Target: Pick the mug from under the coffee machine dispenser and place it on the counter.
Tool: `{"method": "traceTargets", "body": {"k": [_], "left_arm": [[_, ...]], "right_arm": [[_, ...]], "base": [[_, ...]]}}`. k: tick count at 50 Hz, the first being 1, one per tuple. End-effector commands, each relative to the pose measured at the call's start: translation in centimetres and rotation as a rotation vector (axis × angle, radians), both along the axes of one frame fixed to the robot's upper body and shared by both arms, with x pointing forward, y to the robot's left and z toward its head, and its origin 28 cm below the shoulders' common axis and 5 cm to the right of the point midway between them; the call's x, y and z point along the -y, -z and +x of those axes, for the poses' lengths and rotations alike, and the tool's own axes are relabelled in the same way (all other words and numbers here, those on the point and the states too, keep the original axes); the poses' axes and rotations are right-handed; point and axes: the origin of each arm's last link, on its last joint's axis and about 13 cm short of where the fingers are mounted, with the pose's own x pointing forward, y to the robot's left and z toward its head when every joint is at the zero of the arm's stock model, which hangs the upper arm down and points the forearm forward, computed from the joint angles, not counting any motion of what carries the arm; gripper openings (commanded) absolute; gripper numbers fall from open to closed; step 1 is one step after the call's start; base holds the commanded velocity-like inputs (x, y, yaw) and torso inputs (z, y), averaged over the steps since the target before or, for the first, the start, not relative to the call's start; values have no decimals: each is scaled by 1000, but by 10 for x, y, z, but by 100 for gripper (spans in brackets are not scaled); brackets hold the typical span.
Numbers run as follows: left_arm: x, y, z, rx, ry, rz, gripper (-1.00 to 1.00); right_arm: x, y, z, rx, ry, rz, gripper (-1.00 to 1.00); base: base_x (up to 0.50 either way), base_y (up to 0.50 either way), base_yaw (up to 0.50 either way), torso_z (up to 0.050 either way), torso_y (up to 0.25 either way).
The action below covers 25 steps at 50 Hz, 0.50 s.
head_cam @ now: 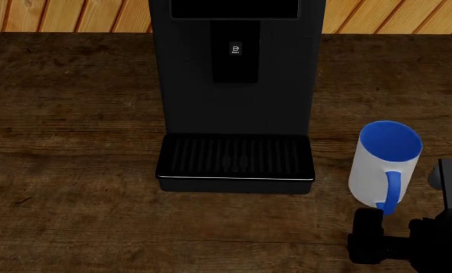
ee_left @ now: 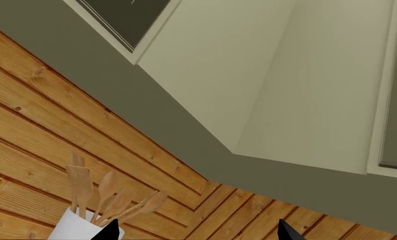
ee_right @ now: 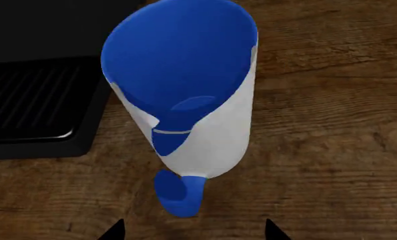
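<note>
Right gripper (head_cam: 397, 236) sits at the near edge of the head view, just behind the mug (head_cam: 383, 165) on the operator's side. In the right wrist view its two fingertips (ee_right: 112, 231) show spread wide, one either side of the blue handle (ee_right: 180, 196), with clear wood between each tip and the handle. It holds nothing.

Location of the mug: upright on the counter (head_cam: 74, 114), to the right of the coffee machine dispenser (head_cam: 234, 74) and just beside the right edge of its drip tray (head_cam: 235, 159), not on it. The mug's long axis is vertical; the handle points away from the machine's side of the counter, toward the gripper.

Judgement: the mug appears already placed, so the remaining move is a straight retreat along the handle direction, away from the mug.

Left gripper (ee_left: 195, 234): tips apart, aimed at the wall and a utensil holder (ee_left: 85, 227), far from the mug.
</note>
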Motion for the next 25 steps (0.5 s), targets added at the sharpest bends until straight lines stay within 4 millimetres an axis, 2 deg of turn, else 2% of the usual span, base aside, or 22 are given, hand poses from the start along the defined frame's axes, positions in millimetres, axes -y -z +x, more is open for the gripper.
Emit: {"method": "traceTargets", "body": {"k": [1,11,15,17,21,25], "left_arm": [[0,0,0,0,-1,-3,100],[-1,0,-1,4,-3,-8,100],[0,0,0,3,-2,-6,100],[0,0,0,2,-3,-5,100],[0,0,0,1,-3,-4,100],[0,0,0,1,-1,-3,100]], "right_arm": [[1,-18,-34,16,40,-46,100],[-5,-59,-101,90,72,-124,100],[-18,-84,-138,158,66,-165,100],[-27,-102,-164,224,80,-195,100],[-39,-119,-196,295,93,-229,100],[-49,-126,-227,345,112,-242,100]], "base": [[0,0,0,0,0],[0,0,0,0,0],[0,0,0,0,0],[0,0,0,0,0],[0,0,0,0,0],[0,0,0,0,0]]}}
